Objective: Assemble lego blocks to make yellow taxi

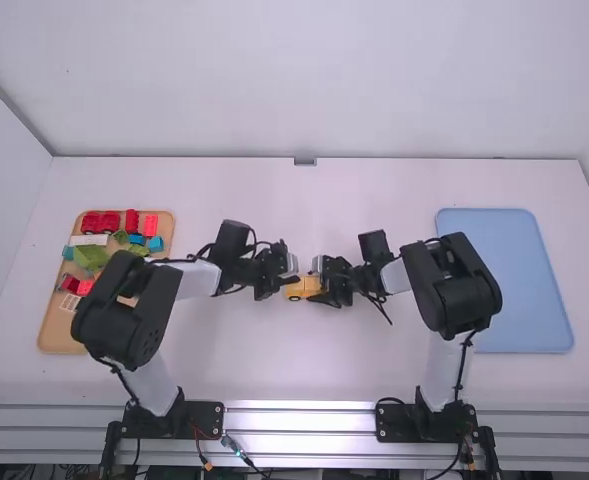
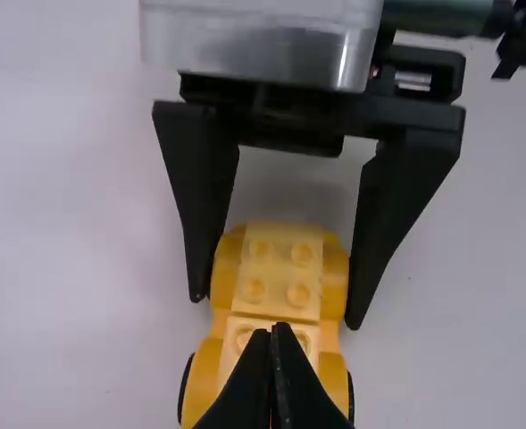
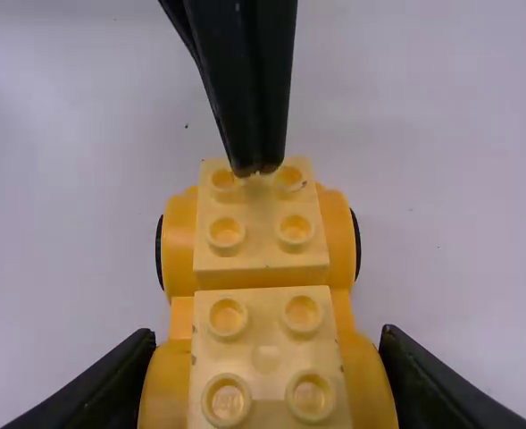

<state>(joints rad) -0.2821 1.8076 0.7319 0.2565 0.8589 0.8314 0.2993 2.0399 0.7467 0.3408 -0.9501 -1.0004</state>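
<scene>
Counted two arms, left arm [image 1: 124, 312] and right arm [image 1: 459, 285], with two grippers, left gripper [image 1: 293, 282] and right gripper [image 1: 319, 283]. Made out one yellow taxi [image 3: 181, 317], two pale yellow blocks [image 3: 263, 261] on top, eight studs [image 3: 225, 233], two black wheels [image 3: 357, 243]. Found one white table [image 1: 294, 370], one tan tray [image 1: 62, 335], one blue tray [image 1: 534, 290]. Saw several red pieces [image 1: 132, 220] and green pieces [image 1: 89, 257], too small to count exactly.
</scene>
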